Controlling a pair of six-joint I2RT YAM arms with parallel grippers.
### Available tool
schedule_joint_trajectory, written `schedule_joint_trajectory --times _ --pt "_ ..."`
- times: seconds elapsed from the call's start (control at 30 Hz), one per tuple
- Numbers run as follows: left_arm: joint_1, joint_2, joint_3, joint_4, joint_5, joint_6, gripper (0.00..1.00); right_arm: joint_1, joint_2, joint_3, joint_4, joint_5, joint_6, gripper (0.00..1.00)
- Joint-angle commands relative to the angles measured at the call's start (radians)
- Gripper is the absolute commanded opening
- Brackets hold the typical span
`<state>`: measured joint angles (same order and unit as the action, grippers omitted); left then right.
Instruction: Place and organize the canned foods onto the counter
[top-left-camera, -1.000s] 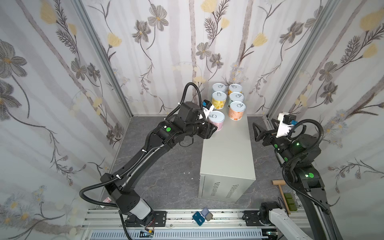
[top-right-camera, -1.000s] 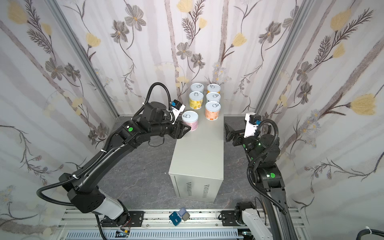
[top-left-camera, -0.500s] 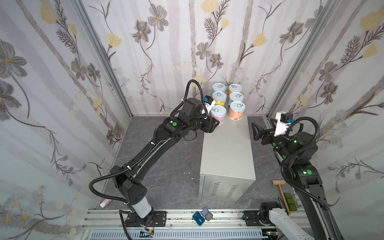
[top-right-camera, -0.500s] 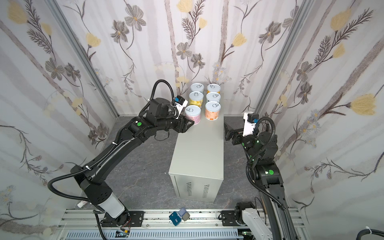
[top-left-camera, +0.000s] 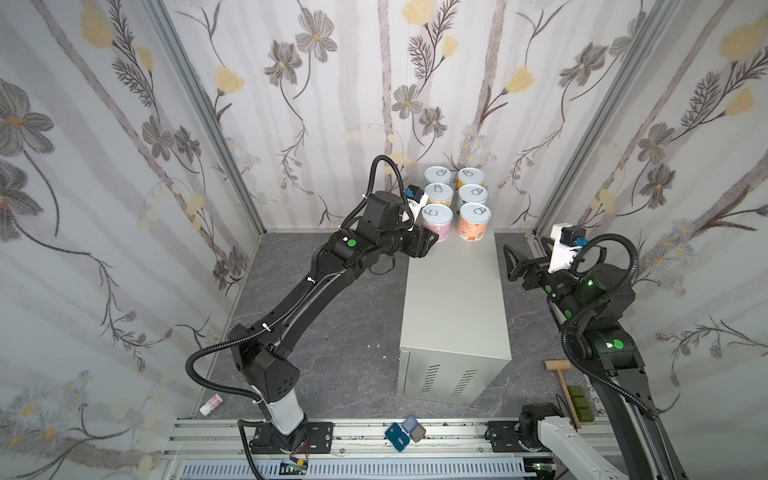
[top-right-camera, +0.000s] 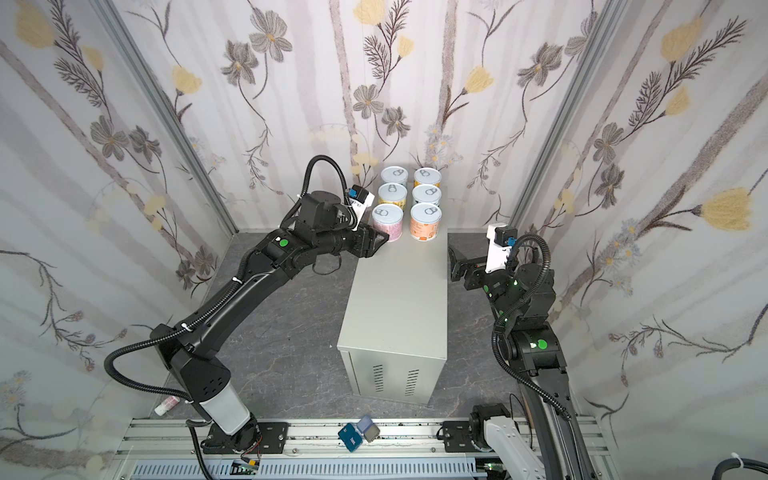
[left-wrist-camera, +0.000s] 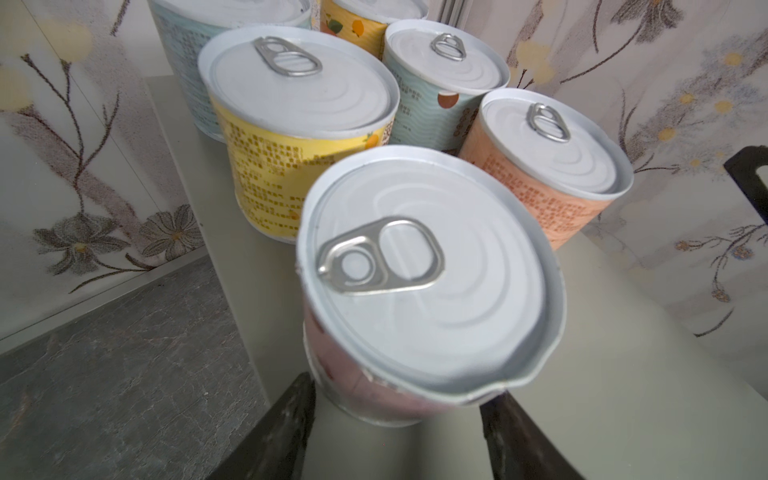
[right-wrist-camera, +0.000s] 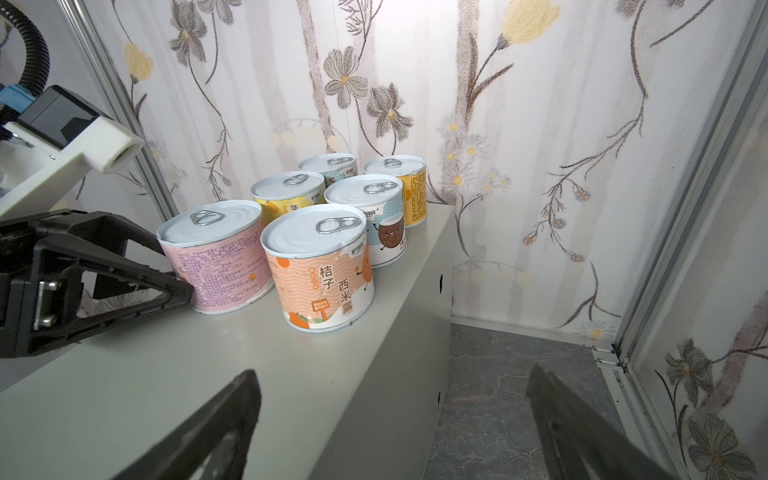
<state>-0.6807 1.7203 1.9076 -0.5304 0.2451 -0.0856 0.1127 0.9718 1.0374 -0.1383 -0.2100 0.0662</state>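
Six canned foods stand in two rows of three at the far end of the counter (top-left-camera: 453, 299) (top-right-camera: 399, 299). The pink can (top-left-camera: 436, 222) (top-right-camera: 387, 221) (left-wrist-camera: 428, 270) (right-wrist-camera: 216, 253) stands at the front left of the group, beside the salmon can (top-left-camera: 473, 222) (right-wrist-camera: 320, 270). My left gripper (top-left-camera: 432, 241) (top-right-camera: 384, 239) (left-wrist-camera: 401, 390) is part open against the pink can low on its sides, and the rim is dented by one finger. My right gripper (top-left-camera: 509, 259) (top-right-camera: 455, 262) (right-wrist-camera: 392, 372) is open and empty, off the counter's right edge.
Behind the front pair are a yellow can (top-left-camera: 438, 194) and a light blue can (top-left-camera: 473, 195). On the floor lie a small pink-and-white tube (top-left-camera: 210, 405), a wooden mallet (top-left-camera: 563, 382) and green blocks (top-left-camera: 577, 405). The walls stand close behind the cans.
My left arm has pushed the pink can toward the back, next to the salmon can. The right gripper has shifted slightly.
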Motion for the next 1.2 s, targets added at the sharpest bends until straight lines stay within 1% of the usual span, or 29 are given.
schedule_joint_trajectory --times 0.0,0.87,1.17 --pt "0.009 0.011 0.008 -0.014 0.005 -0.013 0.65 0.002 0.004 0.005 0.011 0.000 -0.014 1.00" --pt "0.021 0.023 0.010 0.000 0.025 -0.031 0.65 0.001 -0.012 0.000 0.003 -0.004 -0.019 1.00" --pt "0.021 0.011 0.002 -0.002 0.017 -0.031 0.67 0.001 -0.012 -0.002 0.003 -0.006 -0.019 1.00"
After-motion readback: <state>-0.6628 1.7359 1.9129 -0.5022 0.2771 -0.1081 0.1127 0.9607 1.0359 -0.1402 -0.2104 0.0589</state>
